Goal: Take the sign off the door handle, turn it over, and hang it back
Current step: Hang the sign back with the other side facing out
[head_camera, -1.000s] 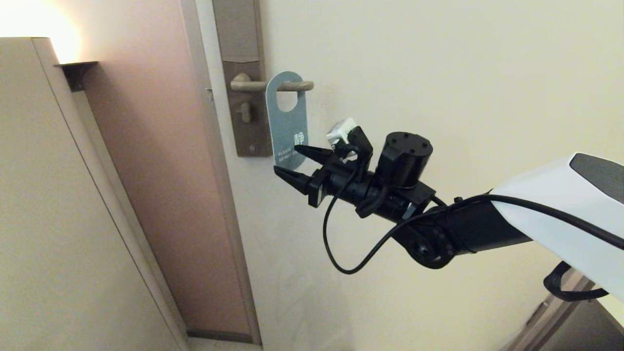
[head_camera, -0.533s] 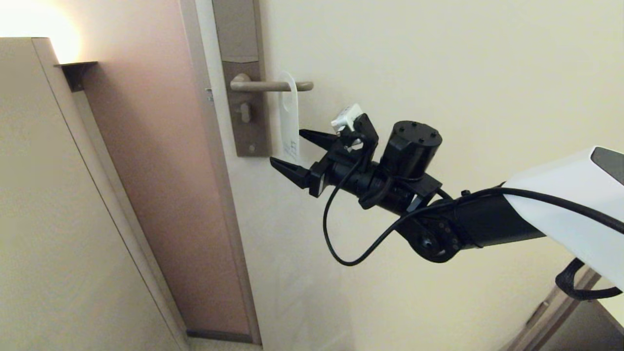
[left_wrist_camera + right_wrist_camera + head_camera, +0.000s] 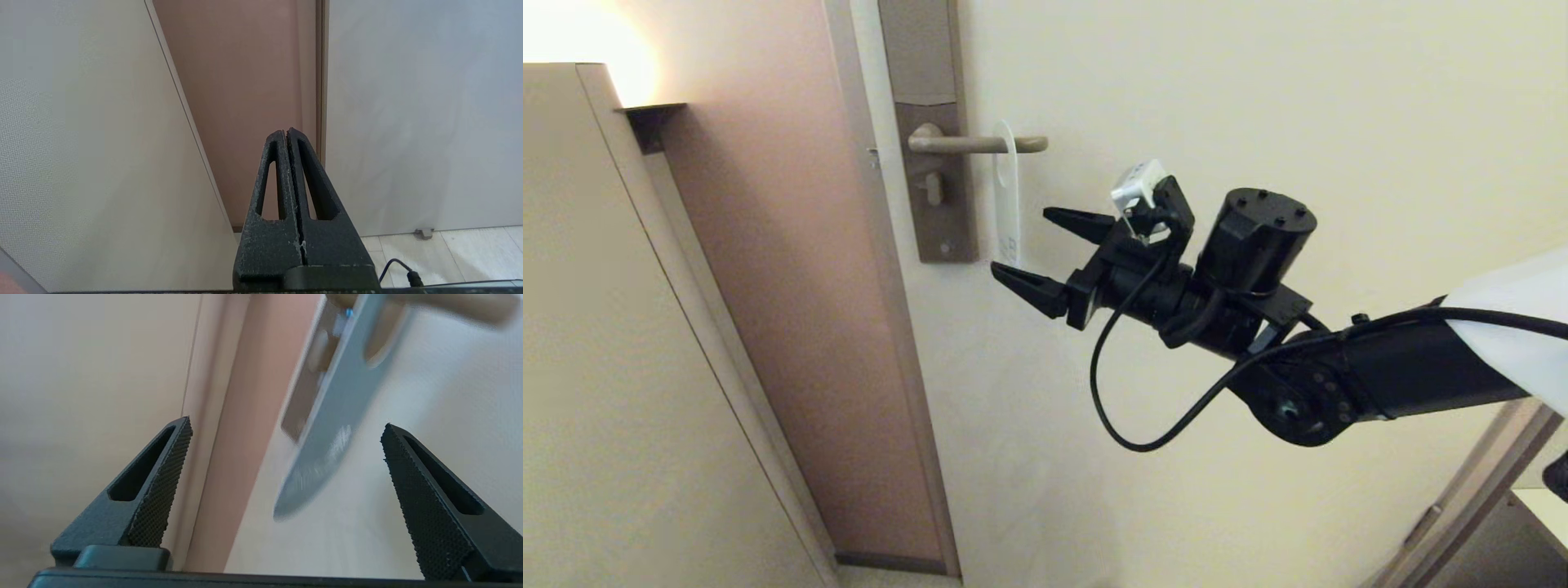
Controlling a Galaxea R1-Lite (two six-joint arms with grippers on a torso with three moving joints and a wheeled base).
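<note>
From the head, the flat round-ended sign [image 3: 1006, 196] is seen edge-on, hung on the slim bronze-grey lever door handle [image 3: 977, 144]; the right gripper [image 3: 1045, 255] is spread beside it, holding nothing. The left gripper [image 3: 287, 134] is pressed together, parked. At the right wrist, the teal face is shown; whether flipping remains cannot be told.

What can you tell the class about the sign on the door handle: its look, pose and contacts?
The sign is a thin flat oblong hanger with rounded ends and a hole. It hangs from the door handle, turned nearly edge-on to the head camera, white side showing; the right wrist view shows a grey-blue face. The open right gripper is beside its lower end, not touching.
</note>
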